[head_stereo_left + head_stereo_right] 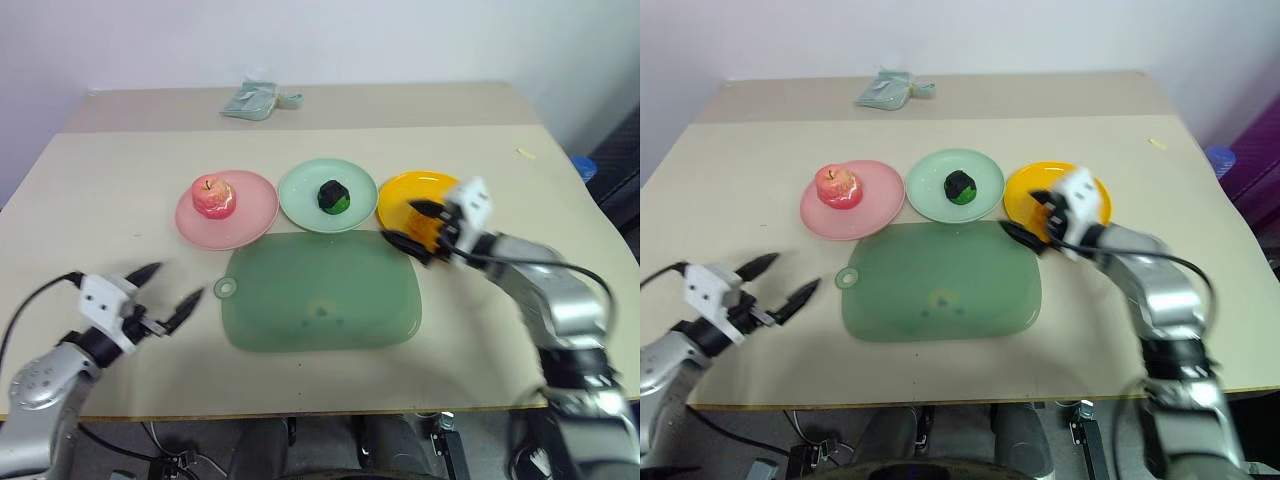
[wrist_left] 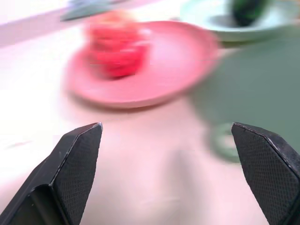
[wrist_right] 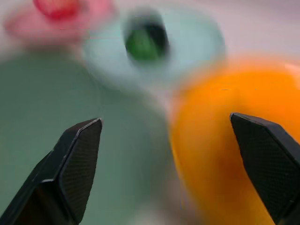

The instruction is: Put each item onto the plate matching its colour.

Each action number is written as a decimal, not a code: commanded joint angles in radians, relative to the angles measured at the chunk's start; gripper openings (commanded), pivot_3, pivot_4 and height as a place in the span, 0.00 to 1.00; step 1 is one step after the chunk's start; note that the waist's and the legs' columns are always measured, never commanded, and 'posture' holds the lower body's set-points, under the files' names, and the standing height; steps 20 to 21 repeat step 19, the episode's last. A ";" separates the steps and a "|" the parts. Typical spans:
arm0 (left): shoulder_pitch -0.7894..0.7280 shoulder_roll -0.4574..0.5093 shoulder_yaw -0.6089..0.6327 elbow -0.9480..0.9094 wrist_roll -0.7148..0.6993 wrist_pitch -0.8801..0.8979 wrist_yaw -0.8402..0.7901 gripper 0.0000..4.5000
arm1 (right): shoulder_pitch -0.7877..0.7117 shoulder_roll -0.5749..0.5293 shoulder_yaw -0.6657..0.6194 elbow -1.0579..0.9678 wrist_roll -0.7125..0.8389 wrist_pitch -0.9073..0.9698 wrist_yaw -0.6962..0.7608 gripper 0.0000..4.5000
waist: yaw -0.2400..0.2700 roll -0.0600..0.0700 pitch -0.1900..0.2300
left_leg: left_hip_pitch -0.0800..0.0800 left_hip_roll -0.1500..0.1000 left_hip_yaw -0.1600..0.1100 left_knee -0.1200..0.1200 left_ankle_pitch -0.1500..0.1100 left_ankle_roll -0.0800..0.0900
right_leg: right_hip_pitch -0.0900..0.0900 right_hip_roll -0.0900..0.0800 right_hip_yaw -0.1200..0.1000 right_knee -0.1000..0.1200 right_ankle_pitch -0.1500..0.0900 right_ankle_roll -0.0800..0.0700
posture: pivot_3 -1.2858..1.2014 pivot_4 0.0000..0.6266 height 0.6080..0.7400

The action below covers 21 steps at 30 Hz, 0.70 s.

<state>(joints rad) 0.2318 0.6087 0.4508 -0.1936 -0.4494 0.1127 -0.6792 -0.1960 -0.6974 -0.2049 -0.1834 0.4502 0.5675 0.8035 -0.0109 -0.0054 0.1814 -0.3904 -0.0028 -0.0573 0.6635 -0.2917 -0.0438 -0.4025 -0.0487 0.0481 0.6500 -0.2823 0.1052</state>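
Risk: right gripper [image 1: 418, 228], jaws spread at the yellow-orange plate [image 1: 400, 196] right of centre, may nudge it; left gripper [image 1: 172, 294] gapes empty

No text, label, brand, number or sign can be read on anything here (the plates, board and table surfaces are all plain).

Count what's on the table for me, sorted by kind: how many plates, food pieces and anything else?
Plates: 3, pink, mint green, yellow-orange
Food pieces: 3, apple, green-black lump, orange piece
Green board: 1
Cloth bundle: 1
Total: 8
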 commanded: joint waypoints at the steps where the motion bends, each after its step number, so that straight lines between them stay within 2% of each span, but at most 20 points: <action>1: -0.005 0.032 0.056 0.031 -0.011 0.016 -0.006 1.00 | 0.126 -0.069 -0.170 -0.088 0.081 0.022 0.065 0.99 | -0.010 0.000 0.000 | 0.001 0.001 0.001 0.000 0.000 0.000 | 0.000 0.002 0.001 0.000 0.000 0.000 | 0.52 0.24 1.00; 5: -0.011 0.045 0.057 0.027 -0.009 0.049 0.003 1.00 | 0.245 -0.097 -0.245 -0.088 0.097 0.009 0.093 0.99 | -0.011 0.000 0.000 | 0.001 0.002 0.001 0.000 0.000 0.000 | 0.000 0.003 0.002 0.000 0.000 0.000 | 0.52 0.24 1.00; 21: -0.047 0.030 -0.009 -0.078 -0.011 0.168 0.040 1.00 | 0.247 -0.060 -0.220 -0.114 0.128 -0.006 0.059 0.99 | -0.002 0.000 0.000 | 0.002 0.001 0.000 0.000 0.000 0.000 | 0.002 0.001 0.002 0.000 0.000 0.000 | 0.52 0.24 1.00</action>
